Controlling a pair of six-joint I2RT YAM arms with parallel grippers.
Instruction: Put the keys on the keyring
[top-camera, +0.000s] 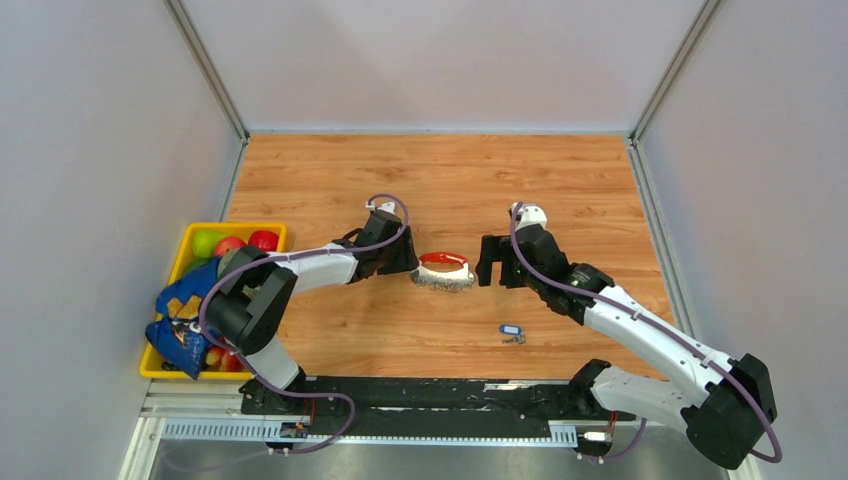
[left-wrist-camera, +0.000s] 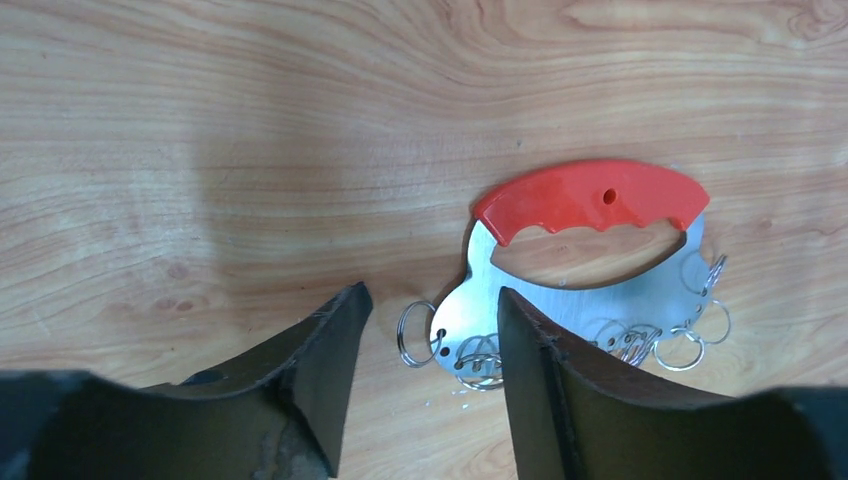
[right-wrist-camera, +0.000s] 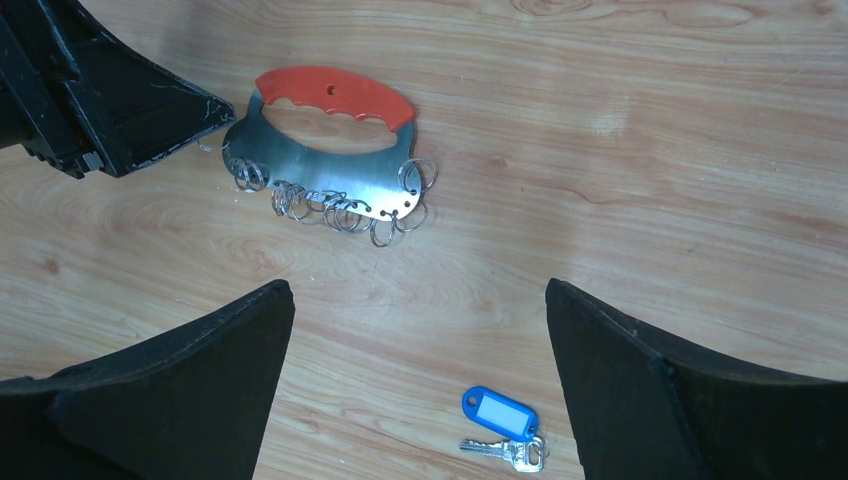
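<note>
The keyring (top-camera: 444, 270) is a red curved handle on a silvery plate hung with several small wire rings. It lies flat on the wooden table between my two grippers. My left gripper (top-camera: 410, 262) is open just left of it. In the left wrist view the gripper (left-wrist-camera: 432, 305) straddles the keyring's (left-wrist-camera: 590, 200) narrow end, one finger (left-wrist-camera: 560, 390) over part of the plate. My right gripper (top-camera: 487, 264) is open and empty, just right of the keyring. The keys (top-camera: 511, 333) with their blue tag lie on the table nearer the arm bases. In the right wrist view they (right-wrist-camera: 505, 428) lie below the gripper (right-wrist-camera: 420, 290), with the keyring (right-wrist-camera: 330, 150) farther off.
A yellow bin (top-camera: 232, 230) with fruit stands at the left edge, with a crumpled blue bag (top-camera: 185, 318) over its near end. Grey walls close the table on three sides. The black arm rail (top-camera: 430, 395) runs along the near edge.
</note>
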